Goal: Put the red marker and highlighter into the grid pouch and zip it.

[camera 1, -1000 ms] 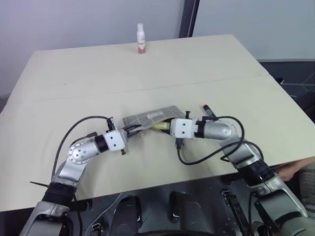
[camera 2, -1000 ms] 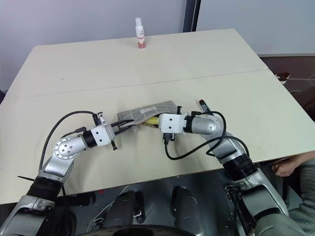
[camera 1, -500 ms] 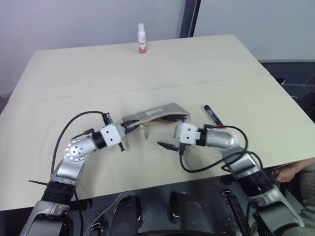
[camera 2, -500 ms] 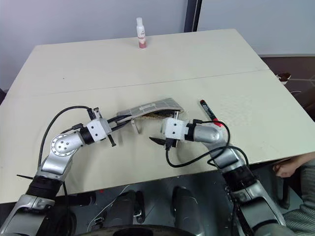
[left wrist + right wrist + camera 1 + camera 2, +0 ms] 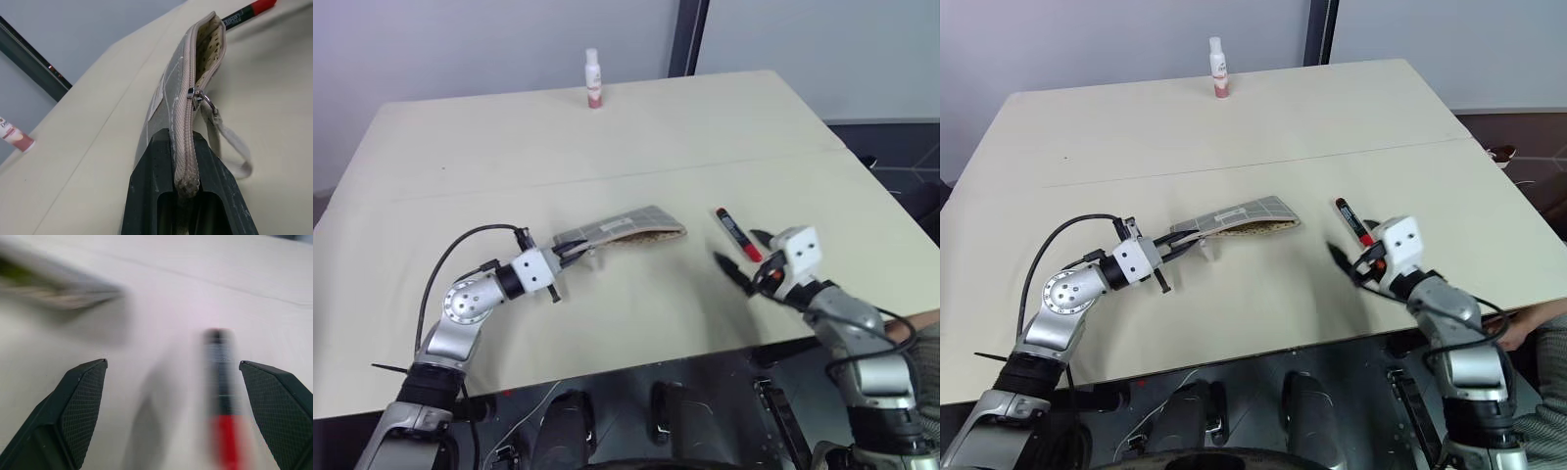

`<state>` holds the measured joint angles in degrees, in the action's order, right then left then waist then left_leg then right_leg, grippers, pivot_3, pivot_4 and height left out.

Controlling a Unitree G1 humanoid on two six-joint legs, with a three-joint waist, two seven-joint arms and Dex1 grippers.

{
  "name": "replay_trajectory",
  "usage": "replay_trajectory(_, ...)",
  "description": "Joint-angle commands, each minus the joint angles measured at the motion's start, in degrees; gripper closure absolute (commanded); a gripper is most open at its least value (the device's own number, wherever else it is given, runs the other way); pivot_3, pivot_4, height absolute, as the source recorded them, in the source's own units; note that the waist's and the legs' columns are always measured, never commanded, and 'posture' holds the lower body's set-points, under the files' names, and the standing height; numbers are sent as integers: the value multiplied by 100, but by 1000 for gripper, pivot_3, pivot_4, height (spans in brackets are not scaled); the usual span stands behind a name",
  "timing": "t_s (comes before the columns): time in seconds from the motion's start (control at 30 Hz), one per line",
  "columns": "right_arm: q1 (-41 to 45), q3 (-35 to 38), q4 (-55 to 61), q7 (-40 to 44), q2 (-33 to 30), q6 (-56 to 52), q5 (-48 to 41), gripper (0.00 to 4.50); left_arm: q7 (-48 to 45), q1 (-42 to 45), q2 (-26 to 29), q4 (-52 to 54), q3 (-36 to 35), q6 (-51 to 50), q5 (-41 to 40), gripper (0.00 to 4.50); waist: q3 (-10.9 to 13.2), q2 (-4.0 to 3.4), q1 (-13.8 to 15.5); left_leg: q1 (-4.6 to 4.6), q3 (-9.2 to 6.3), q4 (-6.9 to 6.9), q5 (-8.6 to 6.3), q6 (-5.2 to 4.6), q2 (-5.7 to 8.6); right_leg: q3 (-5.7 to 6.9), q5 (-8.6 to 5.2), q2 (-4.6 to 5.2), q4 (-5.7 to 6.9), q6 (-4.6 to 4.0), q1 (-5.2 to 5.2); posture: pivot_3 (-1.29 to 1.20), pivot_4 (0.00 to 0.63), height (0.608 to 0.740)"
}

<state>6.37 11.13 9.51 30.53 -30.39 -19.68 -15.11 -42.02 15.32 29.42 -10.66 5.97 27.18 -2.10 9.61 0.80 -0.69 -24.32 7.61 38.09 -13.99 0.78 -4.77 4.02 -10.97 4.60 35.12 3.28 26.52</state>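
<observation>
At frame centre, the left gripper (image 5: 570, 258) jaws clench the grid pouch (image 5: 625, 227) end, keeping its mouth open. The right gripper (image 5: 738, 258) jaws stand released beside the red marker (image 5: 736, 233) on the bench (image 5: 607, 147), probably to grasp it.

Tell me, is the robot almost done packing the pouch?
Not yet. The left gripper holds the grid pouch by its end, mouth unzipped. The open right gripper hovers by the red marker, which lies on the table. Marker in, then zipping.
</observation>
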Motion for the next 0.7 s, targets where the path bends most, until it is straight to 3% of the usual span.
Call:
replay_trajectory(0.03,392,171,-631,-186,-212,-330,120,24,43,145,-7,42,34,208,109,4500,0,0,-1,0,0,0,1,-1,0,0,0,0,0,0,0,0,150,740)
replay_trajectory(0.3,965,-27,-1280,517,-451,-1365,-308,24,111,118,-72,130,26,167,163,4500,0,0,0,-5,2,-3,1,-3,2,-1,7,1,0,-12,2,0,150,740)
replay_trajectory(0.4,930,-370,-1443,635,-613,-1425,-23,892,177,0,-84,233,17,154,170,4500,-2,2,-2,-2,2,-3,1,-3,2,-1,8,2,1,-12,-1,0,150,740)
replay_trajectory(0.6,940,-112,-923,780,-567,-1347,-381,3970,255,-66,-94,299,31,105,194,4500,-2,3,1,-1,1,-2,1,-3,1,-1,2,1,1,-2,-2,0,150,740)
replay_trajectory(0.63,929,-48,-678,993,-549,-1101,-547,4175,261,-63,-102,294,45,104,199,4500,-2,2,-1,-1,1,-2,1,-3,1,-1,1,1,1,-1,-1,0,150,740)
replay_trajectory(0.7,796,-218,-204,1620,-723,-116,-471,4160,251,-39,-111,262,79,120,203,4500,1,-2,0,-3,1,-2,1,-3,1,-1,1,1,1,-1,1,0,150,740)
